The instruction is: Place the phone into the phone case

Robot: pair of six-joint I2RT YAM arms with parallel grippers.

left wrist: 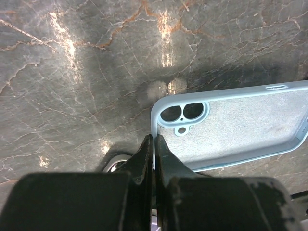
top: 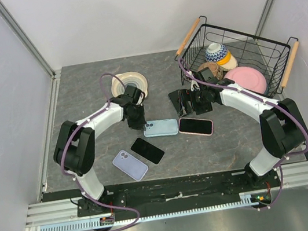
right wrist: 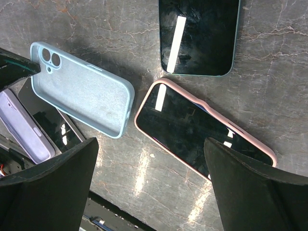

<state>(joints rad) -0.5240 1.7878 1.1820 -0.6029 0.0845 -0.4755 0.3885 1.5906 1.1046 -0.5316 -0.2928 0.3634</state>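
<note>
An empty light blue phone case (left wrist: 236,125) lies inside-up on the marble table, camera cut-outs toward my left gripper (left wrist: 154,140). That gripper is shut on the case's short rim (top: 160,128). A bare black phone (top: 147,150) lies just in front of the case. My right gripper (right wrist: 151,192) hovers open over the table beside a black phone in a pink case (right wrist: 202,130), holding nothing. The blue case (right wrist: 82,91) shows left of it, and another dark phone (right wrist: 199,36) lies beyond.
An empty lilac phone (top: 129,165) case lies inside-up near the front left. A cream dish (top: 129,84) sits behind the left arm. A wire basket (top: 237,58) holding bowls and a pink plate stands at the back right.
</note>
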